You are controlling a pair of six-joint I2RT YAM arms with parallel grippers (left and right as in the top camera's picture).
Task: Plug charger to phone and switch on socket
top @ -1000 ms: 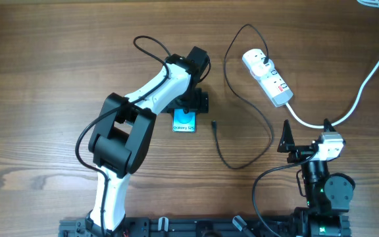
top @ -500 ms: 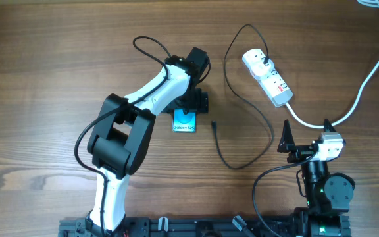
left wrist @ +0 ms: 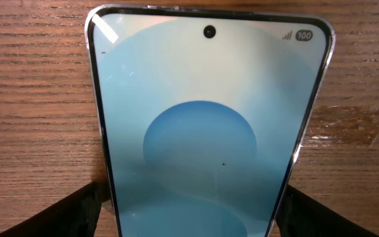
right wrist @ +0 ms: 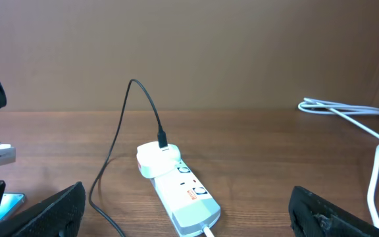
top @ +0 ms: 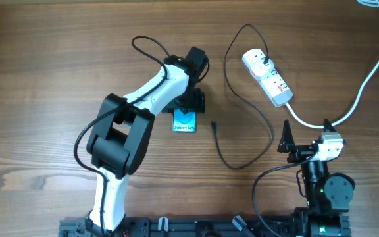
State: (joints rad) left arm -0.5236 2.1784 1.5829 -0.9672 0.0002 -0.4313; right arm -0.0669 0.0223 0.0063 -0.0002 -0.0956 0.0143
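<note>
The phone [top: 185,122] lies flat on the wooden table, cyan screen up; only its "Galaxy" end shows from overhead. It fills the left wrist view [left wrist: 209,118]. My left gripper [top: 188,105] is over its far end, and its two fingers [left wrist: 189,220] are just beside the phone's long edges. The charger's black cable [top: 268,128] runs from a white plug on the socket [top: 268,78] in a loop to its connector tip [top: 214,124], which lies just right of the phone. My right gripper [top: 293,143] is open and empty at the front right, facing the socket [right wrist: 176,187].
The socket's thick white cord [top: 367,79] runs off to the back right corner, and it also shows in the right wrist view [right wrist: 374,131]. The left arm's own black cable arcs beside its wrist [top: 147,45].
My left gripper's fingers have drawn in a little around the phone. The phone, cable, socket and right arm have not moved.
</note>
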